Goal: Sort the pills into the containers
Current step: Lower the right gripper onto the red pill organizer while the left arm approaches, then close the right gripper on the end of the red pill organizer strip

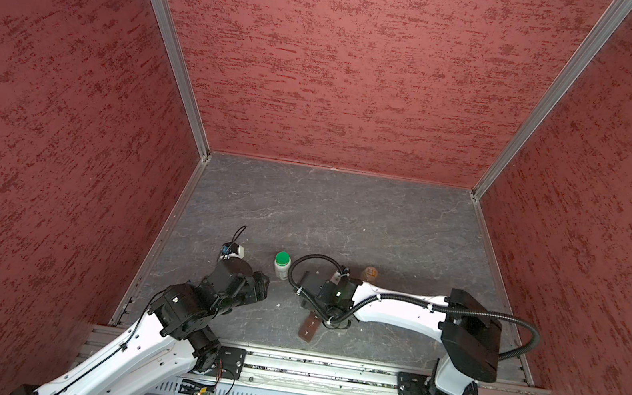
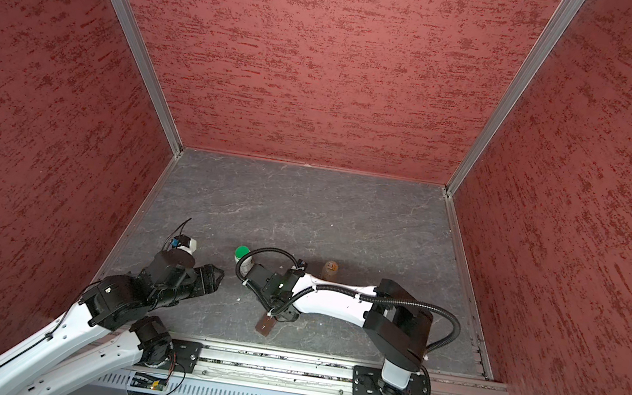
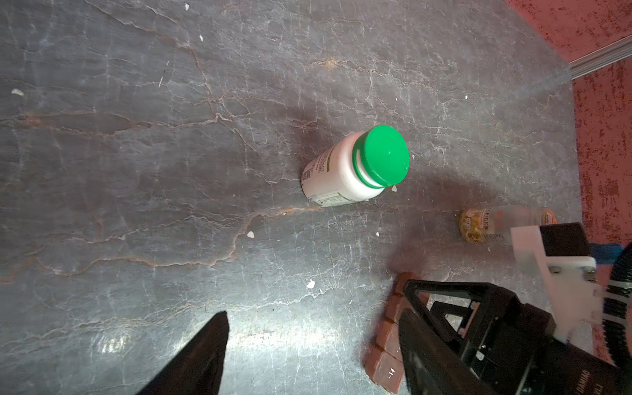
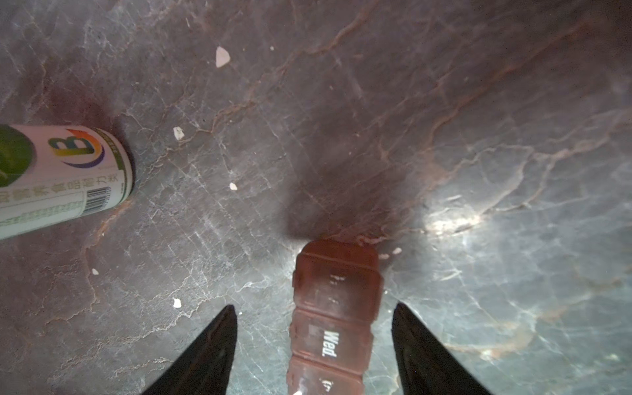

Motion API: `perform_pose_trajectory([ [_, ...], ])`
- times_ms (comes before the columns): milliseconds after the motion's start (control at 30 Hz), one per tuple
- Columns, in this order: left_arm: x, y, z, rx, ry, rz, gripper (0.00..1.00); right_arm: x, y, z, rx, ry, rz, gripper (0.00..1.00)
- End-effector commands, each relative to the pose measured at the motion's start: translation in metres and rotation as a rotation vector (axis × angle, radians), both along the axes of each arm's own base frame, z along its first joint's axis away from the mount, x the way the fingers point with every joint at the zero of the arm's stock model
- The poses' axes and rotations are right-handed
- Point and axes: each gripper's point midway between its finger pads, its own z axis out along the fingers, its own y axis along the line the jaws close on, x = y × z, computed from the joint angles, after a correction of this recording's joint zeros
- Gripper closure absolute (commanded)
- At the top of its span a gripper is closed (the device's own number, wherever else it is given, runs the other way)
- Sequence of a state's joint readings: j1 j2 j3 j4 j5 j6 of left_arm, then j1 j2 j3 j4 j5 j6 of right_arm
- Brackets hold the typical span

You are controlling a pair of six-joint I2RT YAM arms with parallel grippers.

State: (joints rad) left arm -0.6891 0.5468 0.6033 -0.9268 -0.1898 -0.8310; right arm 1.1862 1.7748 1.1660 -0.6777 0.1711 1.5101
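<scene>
Left arm: reaches in from the front-left base with the elbow folded and the wrist turned toward the middle of the tabletop [image 1: 344, 219]. The left gripper [image 3: 312, 312] hangs clear of the surface, jaws spread wide with nothing between them, and it points at the white green-capped bottle [image 1: 281, 265], which stands upright near it but apart. Right arm: rises from the front-right base, the forearm stretched leftward across the tabletop and the wrist bent down. The right gripper [image 4: 314, 306] is over the pill organiser strip [image 1: 308, 327], jaws wide and standing one on each side of the strip with a gap on both sides; no contact is seen. The strip lies flat on the tabletop near the front edge, its far end hidden under the wrist in both top views. Its visible lids are down, one marked "Wed". Yellow pills [image 3: 472, 232] show through the wall of the amber bottle [image 1: 370, 274], which stands behind the right forearm.
</scene>
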Motion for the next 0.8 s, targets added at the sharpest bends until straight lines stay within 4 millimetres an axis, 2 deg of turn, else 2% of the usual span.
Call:
perform_pose_trajectory([
  [0, 0.002, 0.004, -0.004, 0.013, -0.009, 0.023, 0.21, 0.001, 0.009, 0.003, 0.015, 0.024, 0.002, 0.27],
  [367, 0.002, 0.005, -0.007, 0.013, -0.018, 0.024, 0.20, -0.002, 0.007, -0.010, -0.023, 0.080, -0.005, 0.27],
  [767, 0.000, 0.005, -0.003, -0.010, -0.035, 0.020, 0.20, -0.008, 0.003, -0.003, -0.074, 0.110, 0.079, 0.25],
])
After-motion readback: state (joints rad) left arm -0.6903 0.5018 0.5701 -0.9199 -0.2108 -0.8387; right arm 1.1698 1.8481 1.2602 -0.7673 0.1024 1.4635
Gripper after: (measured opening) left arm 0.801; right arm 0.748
